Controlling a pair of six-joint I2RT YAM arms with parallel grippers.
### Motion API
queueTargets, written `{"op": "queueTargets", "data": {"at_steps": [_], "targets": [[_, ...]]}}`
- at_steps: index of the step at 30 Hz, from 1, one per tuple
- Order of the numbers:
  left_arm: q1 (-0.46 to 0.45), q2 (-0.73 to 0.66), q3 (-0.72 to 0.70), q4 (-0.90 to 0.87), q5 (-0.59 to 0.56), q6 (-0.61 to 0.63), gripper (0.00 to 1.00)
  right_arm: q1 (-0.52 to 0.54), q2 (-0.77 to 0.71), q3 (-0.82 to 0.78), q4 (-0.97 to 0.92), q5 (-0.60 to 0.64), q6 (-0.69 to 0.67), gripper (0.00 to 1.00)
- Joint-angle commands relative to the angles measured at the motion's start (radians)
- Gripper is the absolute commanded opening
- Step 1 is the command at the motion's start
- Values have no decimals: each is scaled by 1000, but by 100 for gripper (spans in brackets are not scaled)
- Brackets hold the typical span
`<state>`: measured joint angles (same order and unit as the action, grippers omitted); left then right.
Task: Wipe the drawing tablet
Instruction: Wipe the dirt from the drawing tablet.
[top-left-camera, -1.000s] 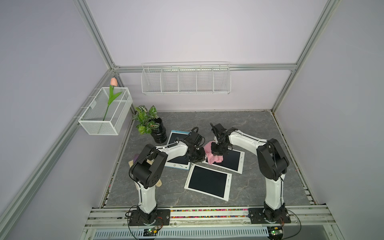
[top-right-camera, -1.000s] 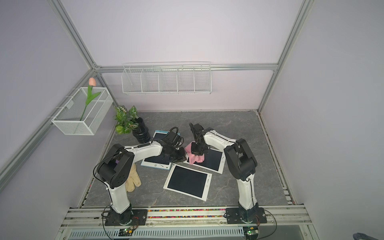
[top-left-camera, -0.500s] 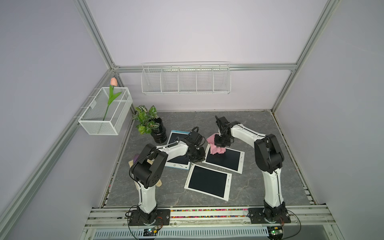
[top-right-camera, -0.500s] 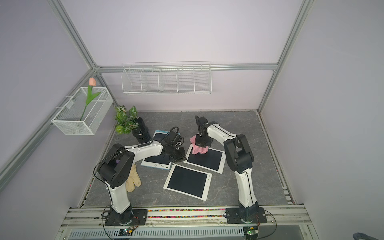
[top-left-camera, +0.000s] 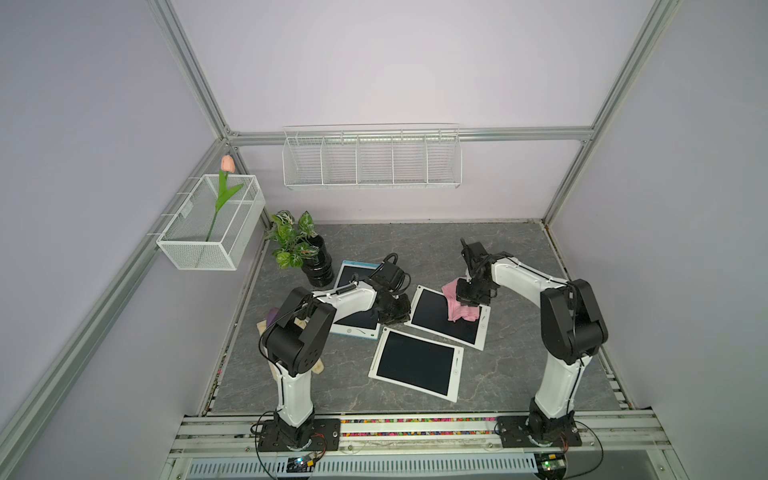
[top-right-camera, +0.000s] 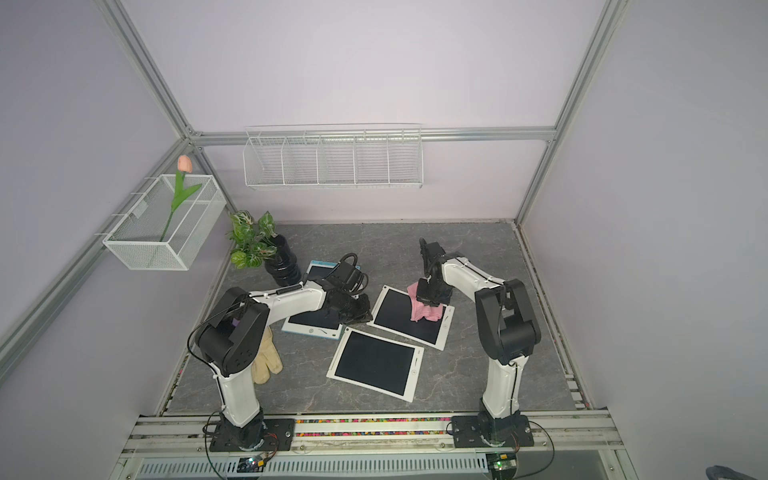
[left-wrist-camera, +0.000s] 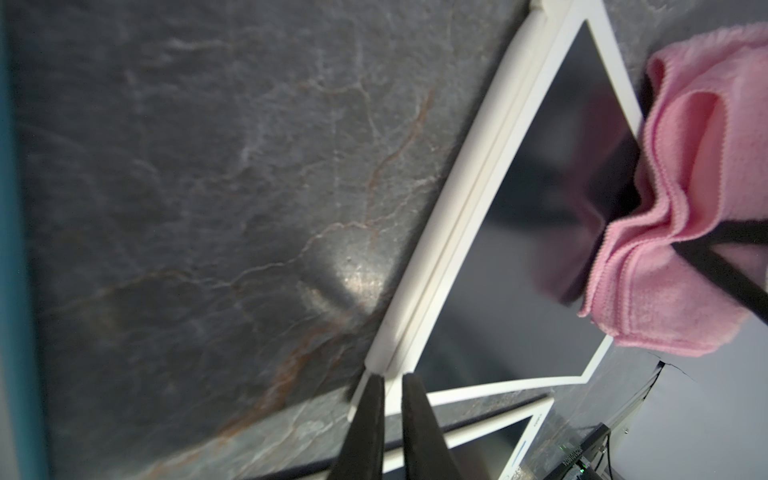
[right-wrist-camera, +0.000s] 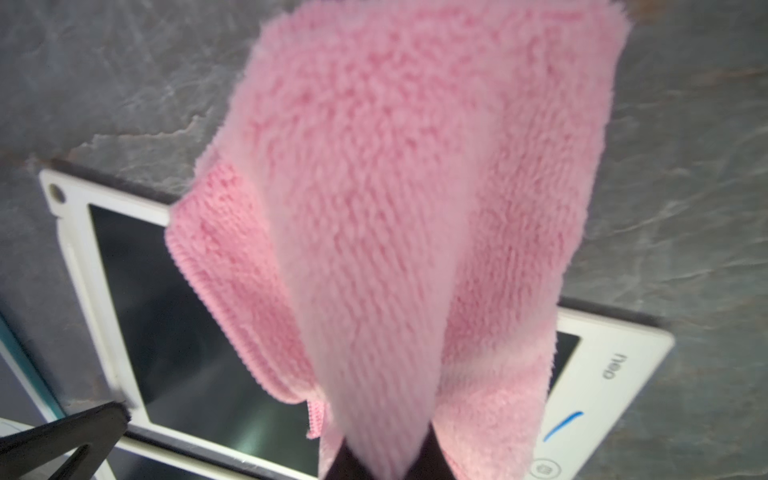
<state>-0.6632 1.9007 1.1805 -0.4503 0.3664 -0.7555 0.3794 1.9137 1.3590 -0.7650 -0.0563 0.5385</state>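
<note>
Pink microfibre cloth (top-left-camera: 458, 309) has travelled over the last second: from the 9 o'clock end of the white drawing tablet (top-left-camera: 432, 316), up to its 12 o'clock edge, now across to its 2 o'clock corner. Left arm unchanged.

Right gripper (top-left-camera: 468, 300): clamped on a bunch of the cloth. The right wrist view shows the fabric hanging from closed jaws and draping over the screen. Left gripper (left-wrist-camera: 390, 424): fingers together, tips set at the tablet's 8 o'clock corner, apparently pinning it. I cannot tell whether they nip the bezel.

Tablet lies mid-table, screen up, with a blue-framed tablet (top-left-camera: 353, 276) at its 9 o'clock and a second white tablet (top-left-camera: 415, 361) at its 6 o'clock.

I judge we are mid-wipe, and the 6 o'clock band likely still needs a pass. For the next stroke:
- Drag toward 7 o'clock in overlapping lanes.
- Keep light downward pressure so only fabric touches the screen, not the jaw tips.
- Keep the left pin firm so the tablet doesn't skate.
- Stay off the bezel button (right-wrist-camera: 542, 468).
</note>
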Motion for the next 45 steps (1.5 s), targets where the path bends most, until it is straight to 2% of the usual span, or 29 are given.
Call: {"op": "queueTargets", "data": {"at_steps": [1,5,9,13,21,28,34,40,45], "targets": [[-4,35,11,-20,-30,1,14,90,52,88,-6,-20,3,7],[-4,32,10,-16,-30,2,14,182,126,194,-15,-53,36,7],[-4,28,10,-18,-31,2,14,221,177,256,-16,-76,68,7],[-4,26,10,-19,-30,4,14,197,153,204,-4,-72,82,7],[-4,28,10,-19,-30,4,14,78,-9,-38,9,-21,43,7],[-4,9,41,-48,-45,11,15,157,-4,-22,16,-21,57,7],[25,39,211,-136,-54,32,23,149,-29,-21,38,-8,88,7],[43,236,493,-241,-45,98,23,155,-56,-24,31,-12,88,7],[43,353,646,-285,-52,121,23,181,-64,-32,36,-22,107,7]]}}
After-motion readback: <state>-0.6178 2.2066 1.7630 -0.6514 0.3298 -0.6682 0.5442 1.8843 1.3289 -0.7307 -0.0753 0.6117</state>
